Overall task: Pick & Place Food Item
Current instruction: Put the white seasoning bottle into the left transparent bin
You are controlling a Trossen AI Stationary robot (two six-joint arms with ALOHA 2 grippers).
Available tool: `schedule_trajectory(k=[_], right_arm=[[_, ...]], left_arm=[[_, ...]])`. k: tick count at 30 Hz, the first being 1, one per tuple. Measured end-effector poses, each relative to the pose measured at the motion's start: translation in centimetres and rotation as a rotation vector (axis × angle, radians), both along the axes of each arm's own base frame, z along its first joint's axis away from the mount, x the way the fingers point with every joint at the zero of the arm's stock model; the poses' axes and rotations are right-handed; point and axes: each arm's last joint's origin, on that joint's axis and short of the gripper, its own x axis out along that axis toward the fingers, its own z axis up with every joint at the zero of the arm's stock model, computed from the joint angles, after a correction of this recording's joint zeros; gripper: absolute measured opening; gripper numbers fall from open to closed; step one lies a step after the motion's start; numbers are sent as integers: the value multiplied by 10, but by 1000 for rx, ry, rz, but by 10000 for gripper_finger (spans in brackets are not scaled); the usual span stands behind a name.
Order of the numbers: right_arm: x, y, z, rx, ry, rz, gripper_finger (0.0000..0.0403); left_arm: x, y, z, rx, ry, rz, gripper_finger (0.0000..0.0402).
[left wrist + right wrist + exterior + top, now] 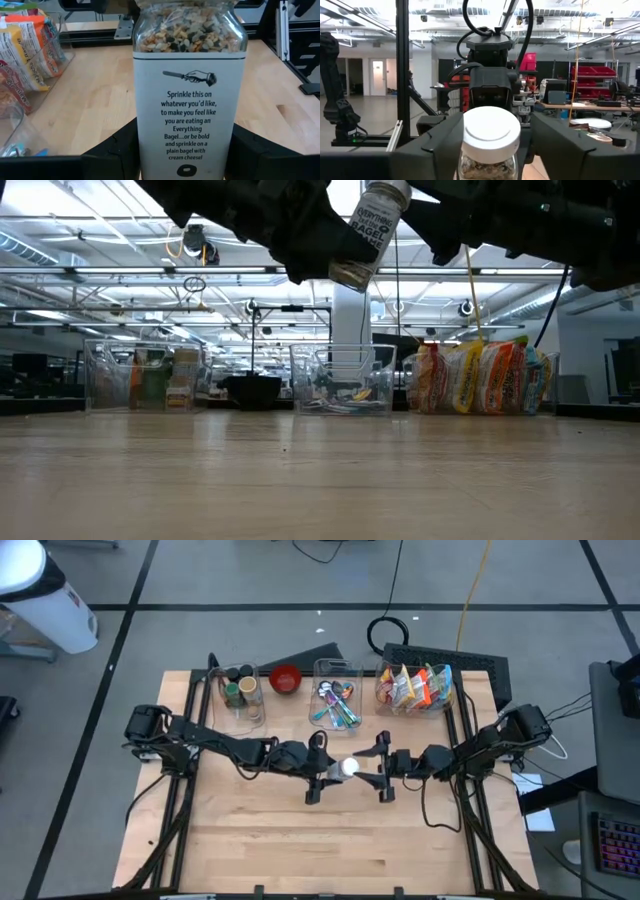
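Above the middle of the table [300, 840], a jar [349, 768] of bagel seasoning is held in the air between the two arms, well clear of the wood. The left gripper [322, 776] is clamped on the jar's lower body; in the left wrist view the dark fingers [117, 150] are pressed against both sides of the label. The right gripper [385, 772] is set at the jar's white-capped end, its fingers [440, 137] spread on either side of the cap [491, 129]. Whether they touch it cannot be told, though a gap seems to show on each side. In the low view the jar [365, 235] is seen tilted, cap up and to the right.

Along the far edge four things are ranged. At far right a clear bin [412, 690] is packed with upright snack bags. Left of it a second clear bin [336, 700] is filled with utensils. A third bin [240, 690], farthest left, is stocked with small jars. Between the two left bins a red bowl [286, 679] is set on the wood. Beyond the table a black cable [392, 632] is coiled on the floor.
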Motion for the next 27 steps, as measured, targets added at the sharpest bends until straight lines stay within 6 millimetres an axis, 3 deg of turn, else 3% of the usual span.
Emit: schedule_trajectory(k=[11,27], right_arm=[[-4,1,6,16,-33,66,289],[0,2,9,21,-28,90,286]], left_arm=[[2,0,9,0,-62,-1,204],[5,-2,21,-28,-201,-54,204]])
